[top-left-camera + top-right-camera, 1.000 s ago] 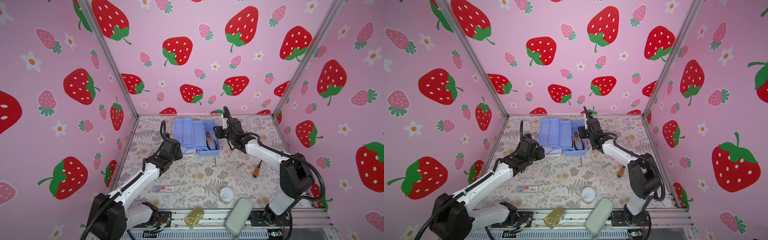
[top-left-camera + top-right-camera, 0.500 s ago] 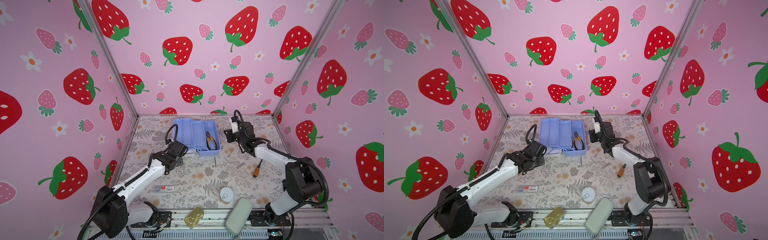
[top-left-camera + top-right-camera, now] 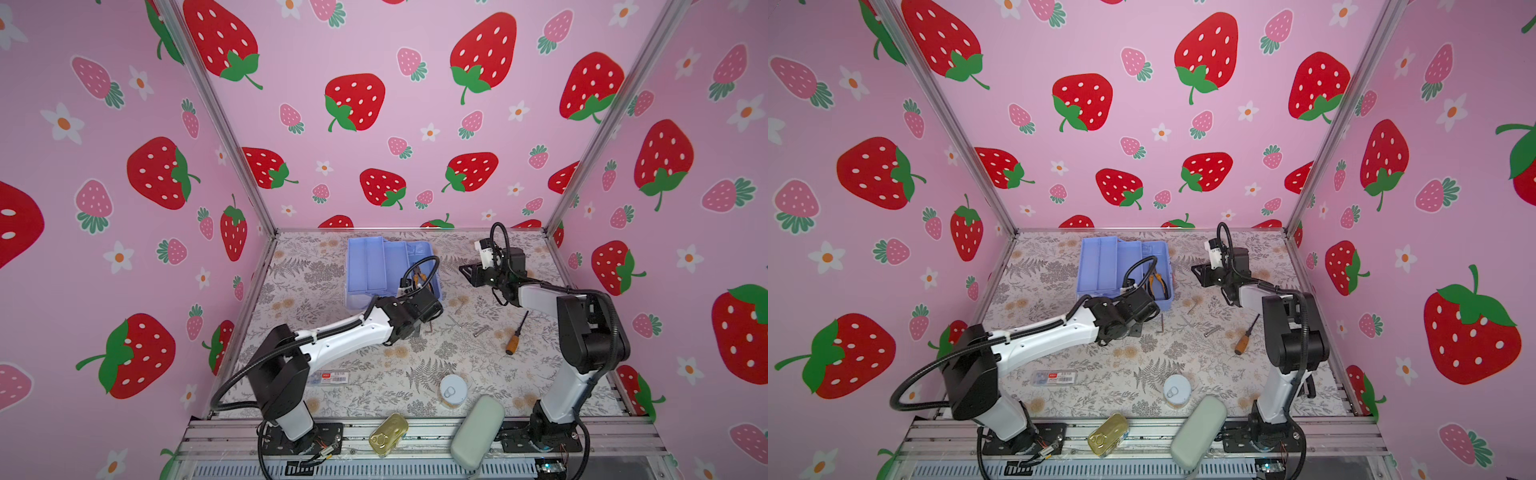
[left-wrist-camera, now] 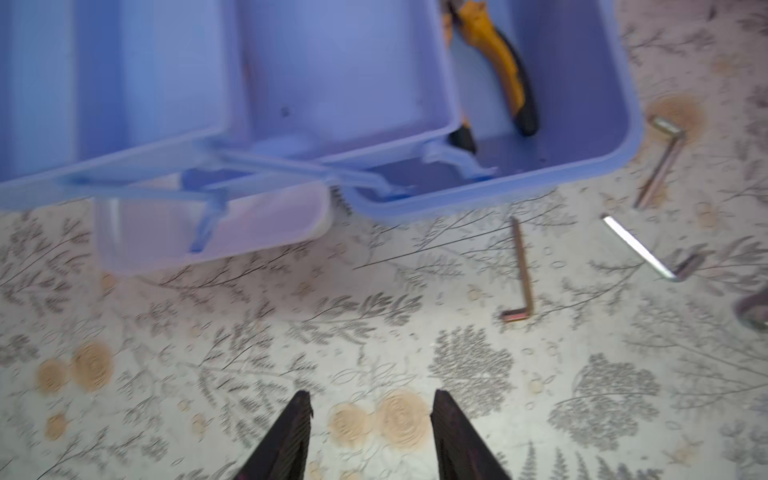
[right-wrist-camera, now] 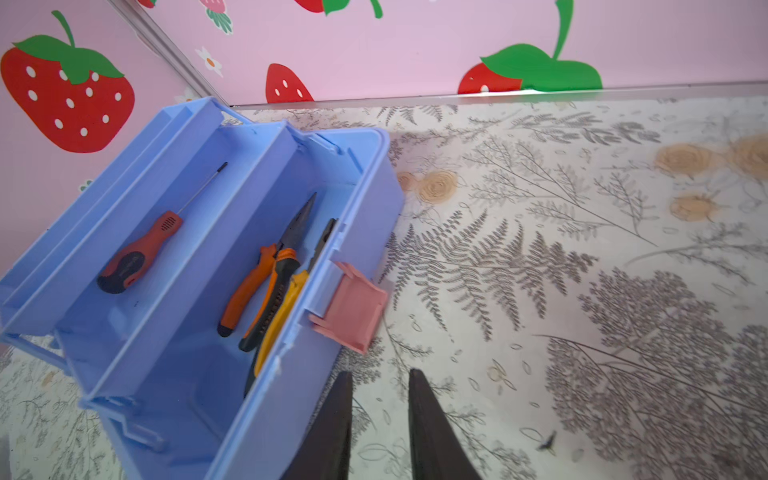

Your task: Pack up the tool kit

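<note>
The tool kit (image 3: 386,266) sits open toward the back of the table (image 3: 365,399), a little left of centre in both top views, with its tiered trays fanned out to the left and its deep base to the right; the pink latch (image 5: 349,307) hangs on the base's right-hand long wall. Some packing looks done: a red-handled screwdriver (image 5: 141,249) lies in a tray and the pliers (image 5: 266,286) lie in the base. Loose on the table, in front and to the right of the kit, are a bronze-toned hex key (image 4: 521,266) just beside the base's front wall, a silvery hex key (image 4: 640,249), a third hex key (image 4: 660,162), a small bolt-like piece (image 3: 480,331) and an orange-handled screwdriver (image 3: 515,336). The step in hand seems to be fetching the next loose tool. The left gripper (image 4: 370,405) hovers over bare table just in front of the kit, fingers spread with nothing between them, and the bronze-toned hex key lies near, off to one side. The right gripper (image 5: 378,374) hangs beside the latch wall, fingers narrowly parted and empty. The next move probably calls for the left gripper to shift over that key's long shank, set its fingers across it, descend to the table and pinch; the key is thin, so an off-centre grip could let it skid or pivot
</note>
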Available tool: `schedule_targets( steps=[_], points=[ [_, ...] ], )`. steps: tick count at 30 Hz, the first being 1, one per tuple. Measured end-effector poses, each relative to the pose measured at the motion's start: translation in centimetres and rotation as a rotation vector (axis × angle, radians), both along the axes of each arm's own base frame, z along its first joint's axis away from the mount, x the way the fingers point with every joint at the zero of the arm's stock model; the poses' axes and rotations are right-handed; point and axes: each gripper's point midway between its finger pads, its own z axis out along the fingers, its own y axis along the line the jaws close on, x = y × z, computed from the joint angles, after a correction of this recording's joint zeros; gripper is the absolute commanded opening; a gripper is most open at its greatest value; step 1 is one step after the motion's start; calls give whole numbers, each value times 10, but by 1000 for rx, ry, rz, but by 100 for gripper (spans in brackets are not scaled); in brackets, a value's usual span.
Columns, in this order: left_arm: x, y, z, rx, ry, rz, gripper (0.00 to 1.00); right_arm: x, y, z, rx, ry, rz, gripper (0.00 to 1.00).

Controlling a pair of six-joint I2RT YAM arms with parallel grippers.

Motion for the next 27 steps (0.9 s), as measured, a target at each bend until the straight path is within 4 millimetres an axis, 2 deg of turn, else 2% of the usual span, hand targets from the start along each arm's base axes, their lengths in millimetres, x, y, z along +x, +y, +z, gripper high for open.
schedule_targets(
  steps=[2, 5, 9, 15, 23, 27],
  points=[
    [9, -27, -10, 14, 5, -52, 53, 4, -12, -11, 30, 43, -14, 26],
    [21, -59, -28, 29, 17, -117, 54, 5, -17, -12, 48, 54, -19, 26],
    [28, -78, -52, 50, 50, -166, 54, 6, -14, -2, 54, 18, -10, 26],
    [28, -86, -76, 73, 95, -206, 51, 7, -11, 2, 67, 6, -4, 26],
    [30, -88, -98, 62, 142, -206, 35, 8, -12, 2, 69, 7, -13, 26],
    [34, -92, -98, 30, 146, -201, 28, 9, -12, 2, 68, 9, -20, 26]
  ],
)
